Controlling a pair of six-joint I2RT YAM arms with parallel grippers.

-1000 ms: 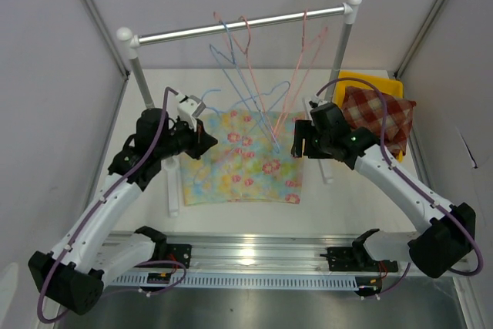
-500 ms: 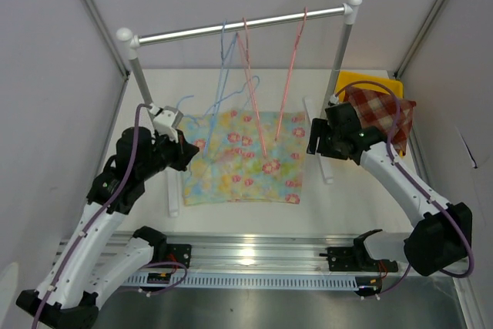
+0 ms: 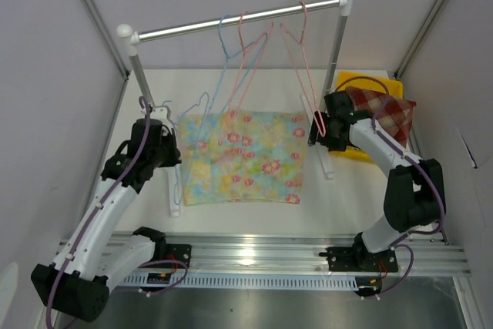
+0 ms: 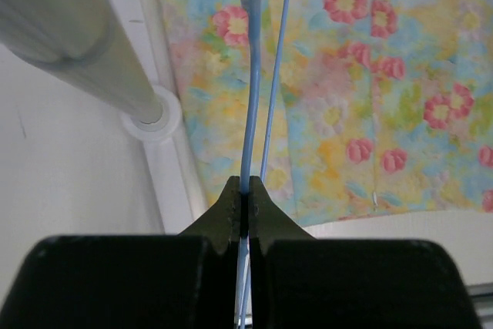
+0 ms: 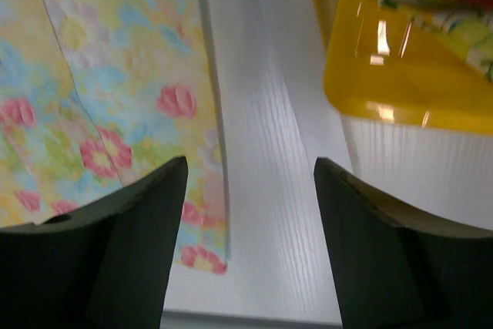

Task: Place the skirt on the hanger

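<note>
We see the left jaws pinched shut on a thin blue wire hanger (image 4: 252,98), the right jaws wide apart and empty, and the soft floral skirt (image 3: 243,158) flat on the white tabletop (image 3: 347,206) between them, at the left's three o'clock and the right's nine.

No text, label, brand, number or sign can be read anywhere in these views; the skirt (image 3: 245,157) shows only a floral print.
</note>
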